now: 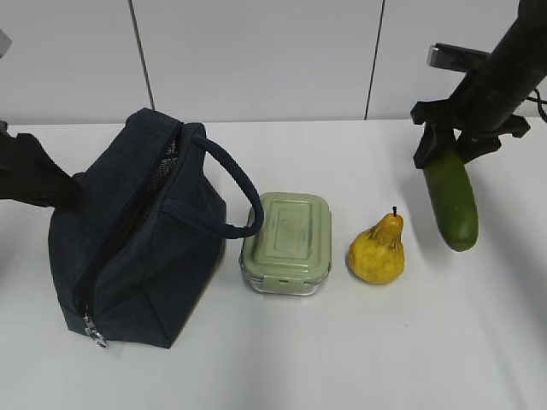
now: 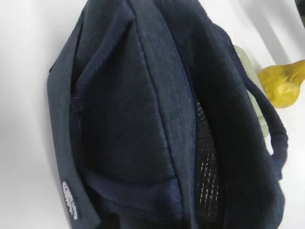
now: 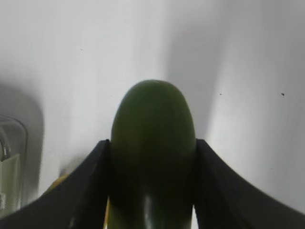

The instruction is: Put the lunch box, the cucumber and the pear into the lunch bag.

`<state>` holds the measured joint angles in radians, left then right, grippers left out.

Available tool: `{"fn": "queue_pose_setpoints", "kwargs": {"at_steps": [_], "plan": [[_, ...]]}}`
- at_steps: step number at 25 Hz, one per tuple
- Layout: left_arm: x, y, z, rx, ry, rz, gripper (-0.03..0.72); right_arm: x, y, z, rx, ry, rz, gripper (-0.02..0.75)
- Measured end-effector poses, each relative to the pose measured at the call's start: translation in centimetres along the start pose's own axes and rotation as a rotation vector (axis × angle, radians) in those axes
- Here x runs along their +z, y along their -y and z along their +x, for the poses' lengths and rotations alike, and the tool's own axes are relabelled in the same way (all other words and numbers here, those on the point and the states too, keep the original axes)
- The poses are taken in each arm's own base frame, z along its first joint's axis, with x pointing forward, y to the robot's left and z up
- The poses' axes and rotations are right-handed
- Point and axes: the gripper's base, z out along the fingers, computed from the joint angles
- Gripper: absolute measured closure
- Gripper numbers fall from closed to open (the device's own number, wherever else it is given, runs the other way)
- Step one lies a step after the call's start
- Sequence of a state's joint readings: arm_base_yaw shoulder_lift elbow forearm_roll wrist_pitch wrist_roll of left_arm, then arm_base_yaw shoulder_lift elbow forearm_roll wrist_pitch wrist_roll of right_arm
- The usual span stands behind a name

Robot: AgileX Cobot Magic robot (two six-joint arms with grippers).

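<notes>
The navy lunch bag (image 1: 128, 231) stands at the left with its top zipper open and its handle drooping toward the sage-lidded lunch box (image 1: 288, 239). The yellow pear (image 1: 378, 252) sits to the right of the box. My right gripper (image 1: 449, 149) is shut on the dark green cucumber (image 1: 453, 201) and holds it hanging above the table at the far right. The right wrist view shows the cucumber (image 3: 152, 109) between both black fingers. My left arm (image 1: 30, 175) rests against the bag's left side with its fingers hidden. The left wrist view is filled by the bag (image 2: 143, 105).
The white table (image 1: 410, 359) runs back to a pale panelled wall. The left wrist view shows the bag's mesh inner lining (image 2: 206, 157), a strip of the lunch box (image 2: 255, 102) and the pear (image 2: 283, 86) beyond the handle.
</notes>
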<state>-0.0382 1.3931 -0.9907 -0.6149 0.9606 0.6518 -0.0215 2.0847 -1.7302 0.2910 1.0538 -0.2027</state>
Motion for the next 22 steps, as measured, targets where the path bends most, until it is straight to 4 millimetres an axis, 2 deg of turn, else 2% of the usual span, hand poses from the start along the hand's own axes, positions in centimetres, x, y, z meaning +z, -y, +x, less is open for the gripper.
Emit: {"fn": "queue_pose_setpoints", "kwargs": {"at_steps": [3,5,9,12,18,22], "plan": [[0.5,0.6,-0.1,0.022,-0.015,0.012,0.370,-0.7,-0.8,-0.4,0.002,0.025,-0.032,0.387],[1.4,0.9,-0.1,0.030,-0.049,0.018,0.403,-1.0,-1.7,-0.7,-0.017,0.037,-0.045,0.387],[2.9,0.3,-0.1,0.000,-0.081,-0.011,0.622,-2.3,-5.1,-1.4,-0.113,0.066,-0.084,0.387],[2.9,0.1,-0.3,-0.005,-0.064,-0.023,0.673,-4.4,-9.1,-2.0,-0.210,0.143,-0.181,0.387],[3.0,0.1,-0.6,-0.018,-0.038,-0.025,0.685,-9.9,-19.2,-2.3,-0.448,0.405,-0.561,0.387],[3.0,0.1,-0.6,-0.020,-0.034,-0.025,0.686,-11.1,-24.2,-1.7,-0.584,0.580,-0.703,0.387]]}}
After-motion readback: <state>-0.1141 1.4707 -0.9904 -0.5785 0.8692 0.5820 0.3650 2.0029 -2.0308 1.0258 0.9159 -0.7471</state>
